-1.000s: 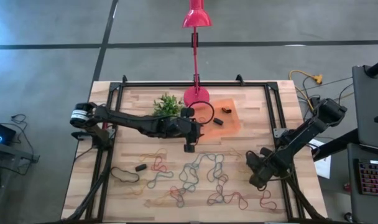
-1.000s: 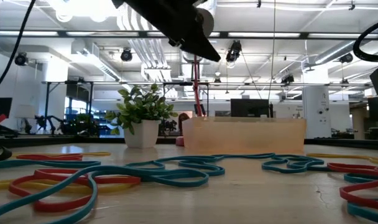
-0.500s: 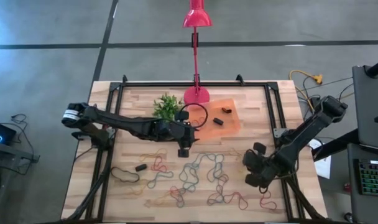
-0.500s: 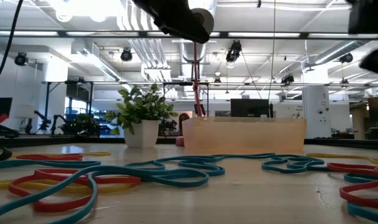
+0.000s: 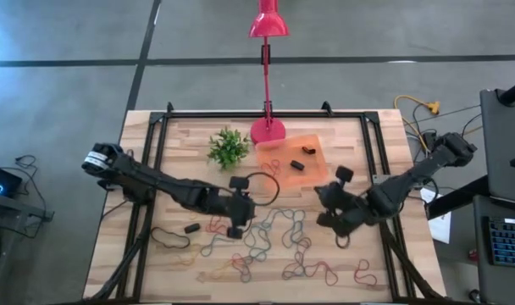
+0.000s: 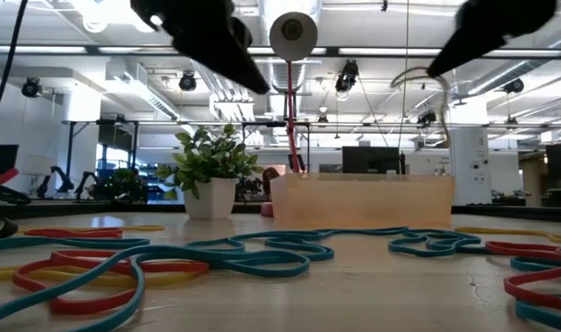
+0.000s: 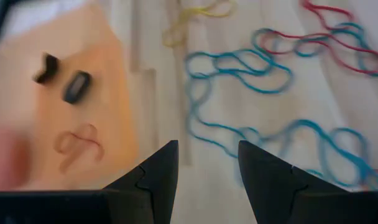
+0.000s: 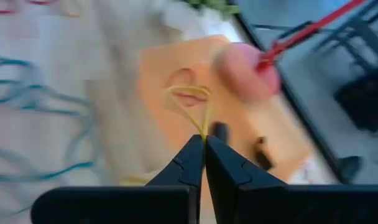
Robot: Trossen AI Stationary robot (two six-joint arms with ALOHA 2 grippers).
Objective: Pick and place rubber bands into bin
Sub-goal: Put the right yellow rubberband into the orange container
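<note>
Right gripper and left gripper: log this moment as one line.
right gripper: shut on yellow rubber band, above table near bin | left gripper: open, empty, over loose rubber bands

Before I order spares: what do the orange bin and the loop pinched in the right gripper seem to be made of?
The bin looks like thin translucent plastic with a smooth finish: the wood tone shows through it. The yellow band held by the shut right gripper looks like matte rubber: a thin, limp loop, though blur leaves this open.
</note>
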